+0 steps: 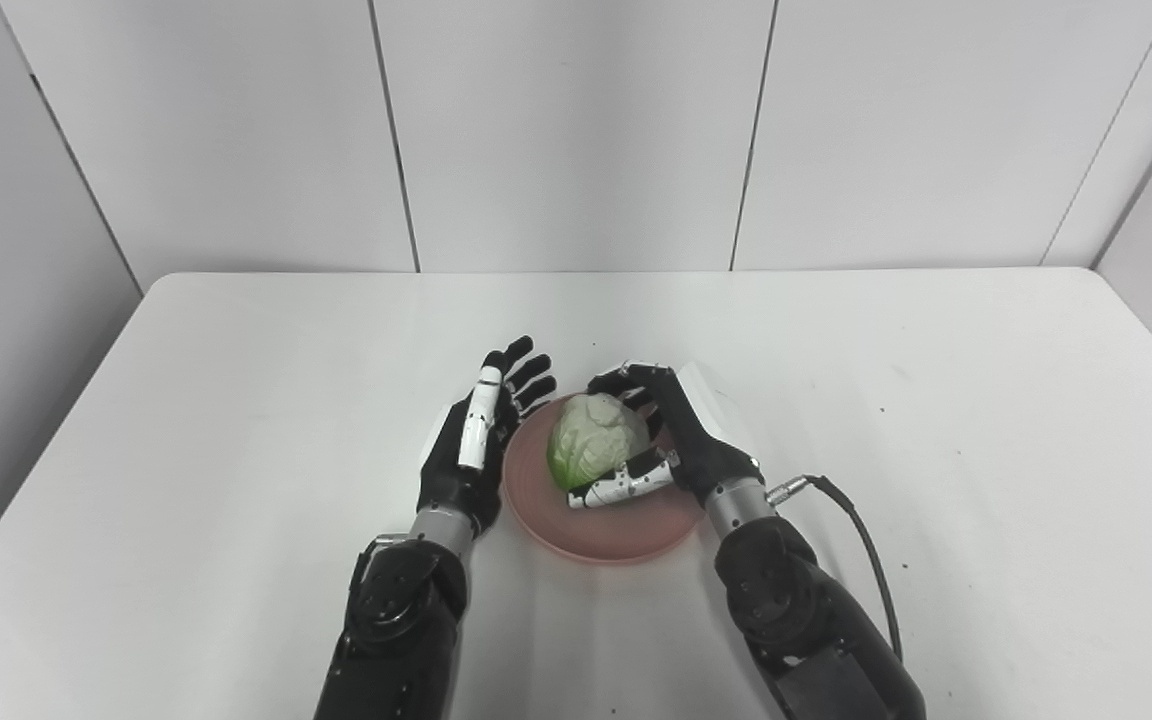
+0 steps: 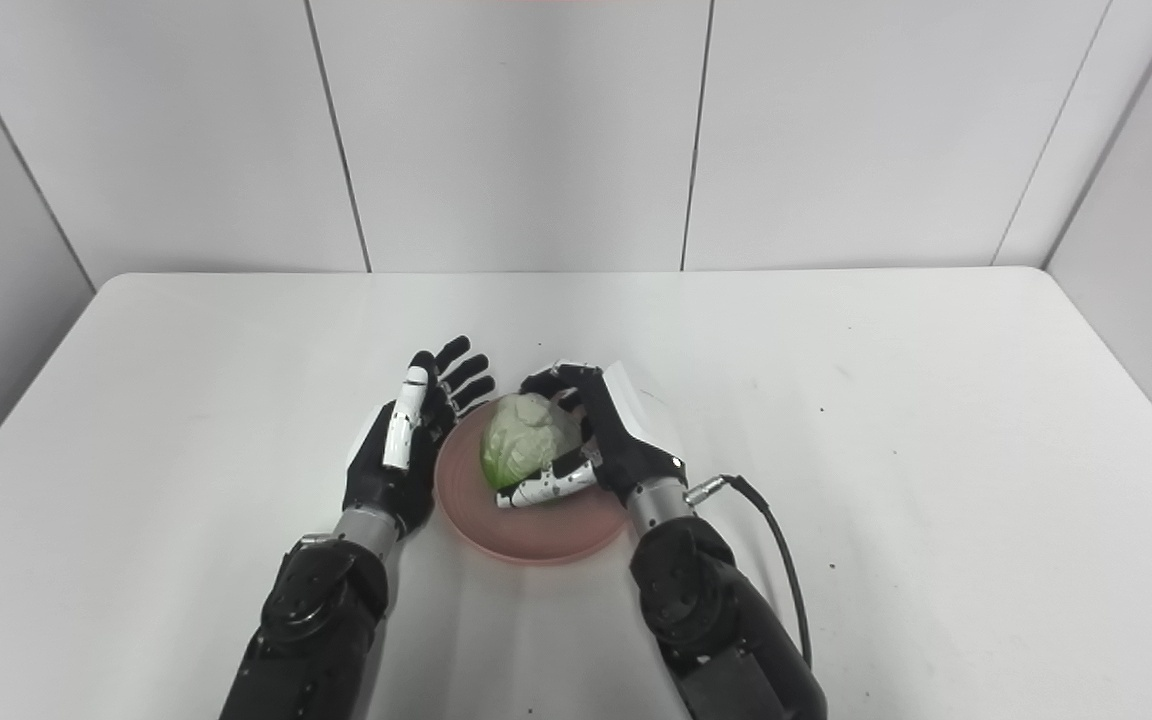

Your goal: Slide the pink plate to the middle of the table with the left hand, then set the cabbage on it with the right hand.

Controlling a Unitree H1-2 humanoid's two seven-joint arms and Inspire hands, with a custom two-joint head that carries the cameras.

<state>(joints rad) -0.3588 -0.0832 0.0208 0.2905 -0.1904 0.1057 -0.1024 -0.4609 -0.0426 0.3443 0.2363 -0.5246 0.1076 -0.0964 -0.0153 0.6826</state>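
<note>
1. Clearly, through the left eye view, I saw the pink plate [image 1: 626,535] sitting near the middle of the white table [image 1: 936,450], toward its near edge. The cabbage [image 1: 596,440] was on the plate's far part, and my right hand [image 1: 681,440] was wrapped around it, fingers [image 1: 621,378] curled over the far side and the thumb [image 1: 626,485] pressed along its near side. My left hand [image 1: 471,445] stood just beside the plate's left rim, holding nothing, fingers straight and slightly fanned; I could not tell whether it touched the rim.

2. Through the right eye view, I saw the same scene a little shifted: the cabbage [image 2: 528,438] was cupped by my right hand [image 2: 611,440] over the plate [image 2: 551,535], and my left hand [image 2: 401,445] was open at the plate's left edge. A black cable [image 2: 776,540] ran from the right wrist along the table.
</note>
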